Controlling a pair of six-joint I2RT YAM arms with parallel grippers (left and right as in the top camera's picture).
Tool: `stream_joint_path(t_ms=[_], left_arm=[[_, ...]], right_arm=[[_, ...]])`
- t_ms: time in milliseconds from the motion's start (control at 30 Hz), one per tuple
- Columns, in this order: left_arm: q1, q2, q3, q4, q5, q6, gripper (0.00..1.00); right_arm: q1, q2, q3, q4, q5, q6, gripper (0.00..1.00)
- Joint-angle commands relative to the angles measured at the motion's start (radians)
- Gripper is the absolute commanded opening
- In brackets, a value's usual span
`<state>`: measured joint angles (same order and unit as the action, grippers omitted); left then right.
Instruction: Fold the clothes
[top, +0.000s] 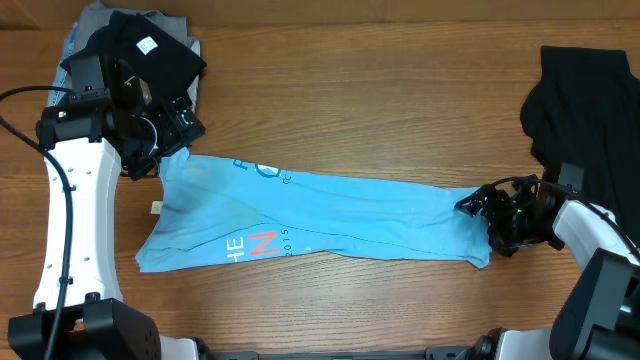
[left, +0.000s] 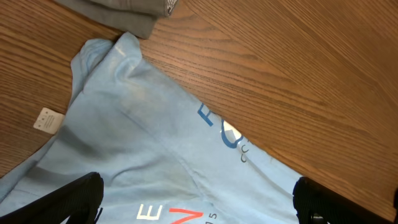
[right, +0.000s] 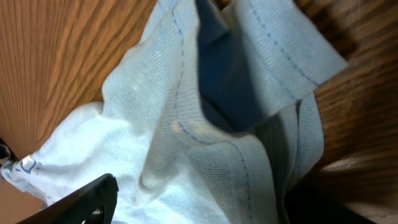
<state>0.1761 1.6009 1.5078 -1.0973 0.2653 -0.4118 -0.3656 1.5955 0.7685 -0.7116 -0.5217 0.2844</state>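
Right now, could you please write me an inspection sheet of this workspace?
Surface: wooden table.
Job's things: light blue T-shirt lies as a long strip across the middle, letters showing.
Clutter: black garment on grey garment at far left; another black garment at far right.
Hands: left hand open above the shirt's left corner; right hand at its right end, grip unclear.
Cables: black cable by the left arm.
Surroundings: nothing seen.

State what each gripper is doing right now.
Left gripper: open, holding nothing.
Right gripper: open, with the end of the shirt between its fingers.
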Motion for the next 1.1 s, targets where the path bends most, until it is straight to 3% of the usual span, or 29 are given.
stream_joint_path(t_ms=[0,433,567,767,1067], left_arm=[[-0.009,-0.006,0.013,-0.005,0.024,0.023,1.0],[-0.009,-0.006,0.013,-0.006,0.024,0.023,1.0],[-0.009,-0.006,0.013,-0.005,0.023,0.023,1.0],[-0.009,-0.006,0.013,-0.006,0.023,0.023,1.0],[-0.009,-0.006,0.013,-0.006,0.023,0.024,1.0]], right_arm=[[0.007,0.02,-0.019,-0.008,-0.004,-0.001,0.82],[0.027,0.02,-0.021,-0.014,-0.003,-0.003,0.67],[0.071,0.02,-0.021,-0.004,0.013,0.0,0.47],[0.093,0.02,-0.021,-0.002,0.107,0.058,0.04],[0.01,0.019,0.073,-0.097,0.168,0.064,0.04]])
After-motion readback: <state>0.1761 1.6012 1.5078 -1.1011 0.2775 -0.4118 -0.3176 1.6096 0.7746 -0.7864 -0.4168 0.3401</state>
